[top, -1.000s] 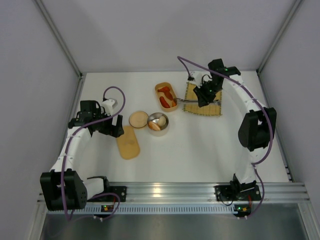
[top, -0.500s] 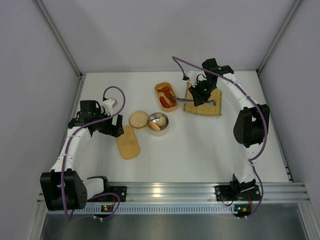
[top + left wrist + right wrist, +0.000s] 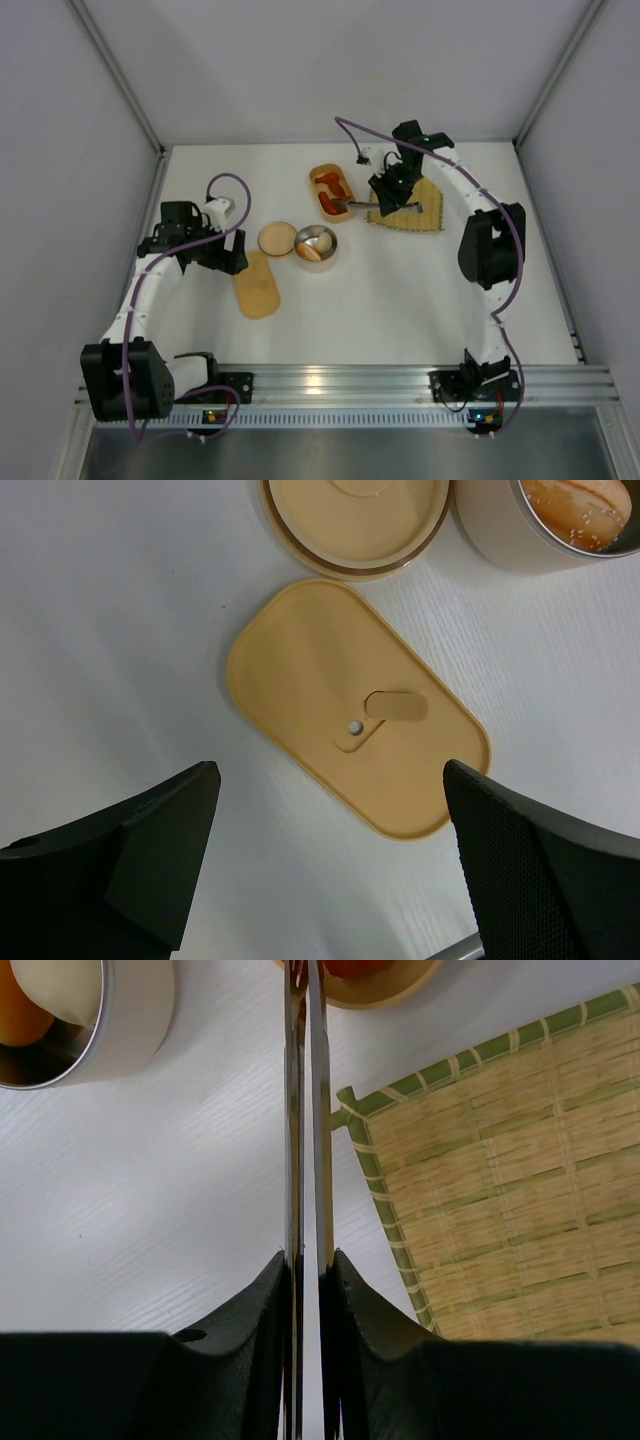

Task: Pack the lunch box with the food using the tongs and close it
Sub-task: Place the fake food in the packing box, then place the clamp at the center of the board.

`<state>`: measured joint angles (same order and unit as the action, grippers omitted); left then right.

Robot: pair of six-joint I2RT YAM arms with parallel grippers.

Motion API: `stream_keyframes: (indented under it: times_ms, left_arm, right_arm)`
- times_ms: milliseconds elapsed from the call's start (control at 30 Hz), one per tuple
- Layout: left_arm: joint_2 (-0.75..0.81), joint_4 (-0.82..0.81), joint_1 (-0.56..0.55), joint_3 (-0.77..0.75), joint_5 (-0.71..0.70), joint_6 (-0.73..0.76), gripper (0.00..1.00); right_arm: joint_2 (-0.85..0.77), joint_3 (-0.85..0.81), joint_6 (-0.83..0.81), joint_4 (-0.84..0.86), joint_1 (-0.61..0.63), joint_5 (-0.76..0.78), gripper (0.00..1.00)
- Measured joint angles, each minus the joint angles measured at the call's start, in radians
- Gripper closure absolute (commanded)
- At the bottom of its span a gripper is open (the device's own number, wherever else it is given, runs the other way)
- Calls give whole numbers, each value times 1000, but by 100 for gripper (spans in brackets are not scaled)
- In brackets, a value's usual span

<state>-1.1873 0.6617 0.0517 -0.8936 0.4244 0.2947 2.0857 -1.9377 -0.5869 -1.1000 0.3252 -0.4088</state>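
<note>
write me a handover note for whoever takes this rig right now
Left claw: open, over the oval lid lying on the table.
Right claw: shut on the tongs, tips at the oval lunch box; any piece pinched is hidden.
Done: red pieces in the lunch box, orange and cream pieces in the round tin; none seen on the mat.
Left: probably fit the oval lid and the round lid.

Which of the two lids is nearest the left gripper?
The oval tan lid with the small tab, framed by the left gripper; the round lid lies beyond it.
</note>
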Motion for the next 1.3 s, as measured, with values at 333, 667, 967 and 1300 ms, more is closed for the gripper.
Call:
stream_keyframes:
  times_ms: [333,667,967,1300]
  left_arm:
    - [0,-8,0,0,1,-1,2]
    - [0,-8,0,0,5,-5,2]
    - [1,-7,0,-2,6,-12,2]
    - [13,-7,0,-2,22,-13,2]
  right_arm:
    - [8,-28,30,0,0,-28,79]
    - [-109,-47,101,11,0,-93,77]
    - [-242,-19,201,61,-39,-126,78]
    - [-383,225,275,153,-327,-121,78]
